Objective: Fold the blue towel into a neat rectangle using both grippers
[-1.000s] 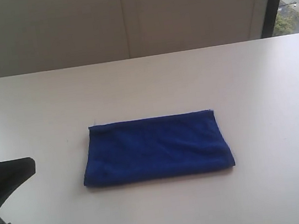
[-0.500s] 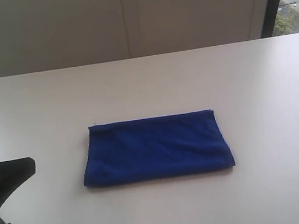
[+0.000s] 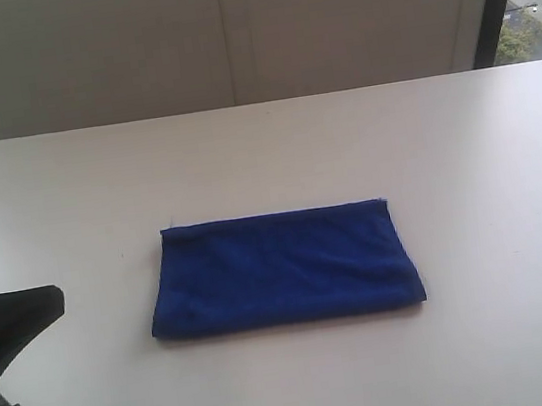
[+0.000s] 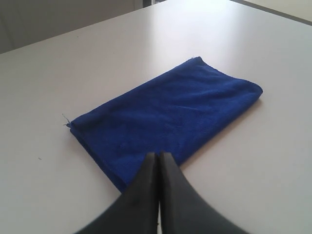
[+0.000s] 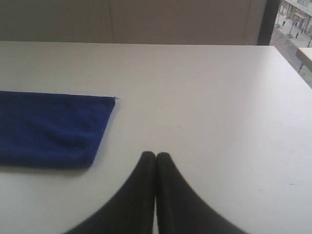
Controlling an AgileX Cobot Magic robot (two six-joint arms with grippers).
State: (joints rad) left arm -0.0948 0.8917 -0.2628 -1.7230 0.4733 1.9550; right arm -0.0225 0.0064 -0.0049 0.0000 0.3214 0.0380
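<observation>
The left gripper (image 4: pixel 158 157) is seen with its two black fingers pressed flat together, and nothing is held between them. The blue towel (image 4: pixel 165 119) is found just ahead of those tips, laid flat on the white table (image 4: pixel 58 58) and folded into a long rectangle, with layered edges shown at the end nearest the fingers. Whether the tips touch the cloth cannot be told from the wrist view. In the exterior view a black part of the left arm (image 3: pixel 10 320) is seen apart from the towel (image 3: pixel 282 267), with bare table (image 3: pixel 393 135) between them.

The right gripper (image 5: pixel 156 157) is likewise fully closed and empty. From it, the towel (image 5: pixel 51 129) is placed ahead and off toward the left gripper's side, clear of the tips, and only one end of the cloth is shown.
</observation>
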